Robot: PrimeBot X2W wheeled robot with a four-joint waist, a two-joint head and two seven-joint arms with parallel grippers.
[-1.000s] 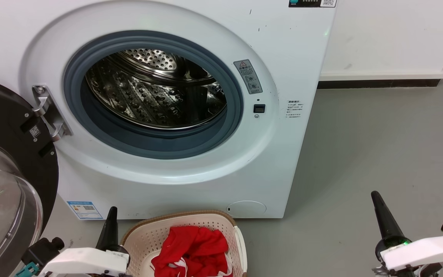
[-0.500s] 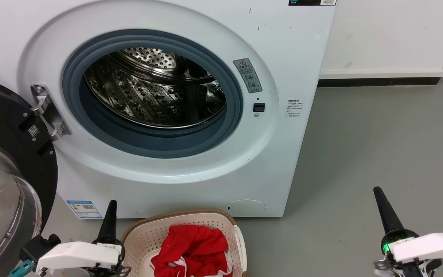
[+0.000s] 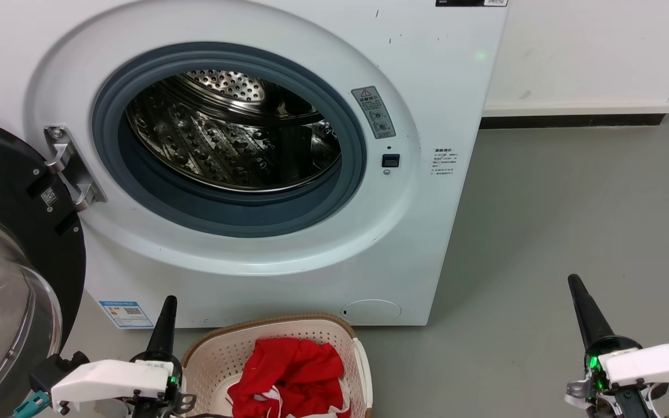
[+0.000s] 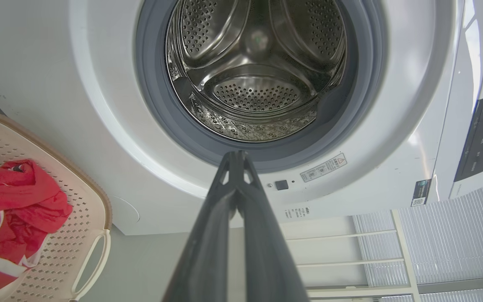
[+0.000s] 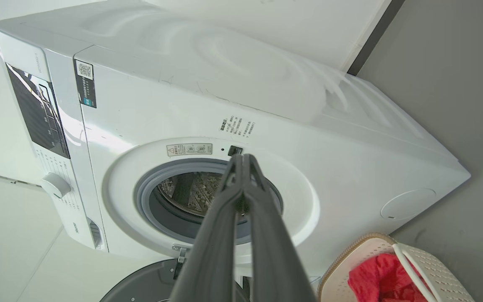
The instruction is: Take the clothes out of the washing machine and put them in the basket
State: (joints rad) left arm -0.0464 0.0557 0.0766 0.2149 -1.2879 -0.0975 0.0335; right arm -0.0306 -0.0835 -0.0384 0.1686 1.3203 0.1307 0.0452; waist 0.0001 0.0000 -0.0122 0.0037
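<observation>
Floor (image 3: 572, 220): smooth grey, matt, faintly scuffed, running back to the rear wall. Wall (image 3: 590, 46): white, with a few light marks. At its foot, a white ledge (image 3: 572, 108) sits directly above a dark skirting strip (image 3: 572, 123), which meets the floor. Left wrist view: a white frame of thin bars (image 4: 363, 290) stands beside a pale panel of fine slats (image 4: 455, 239). What they belong to cannot be told.

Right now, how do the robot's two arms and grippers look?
Both the left gripper and the right gripper have long, dark, tapering fingers on a black round base with a green light. Behind each sits a white angular shell with a black knob. The left arm also carries a teal connector.
</observation>
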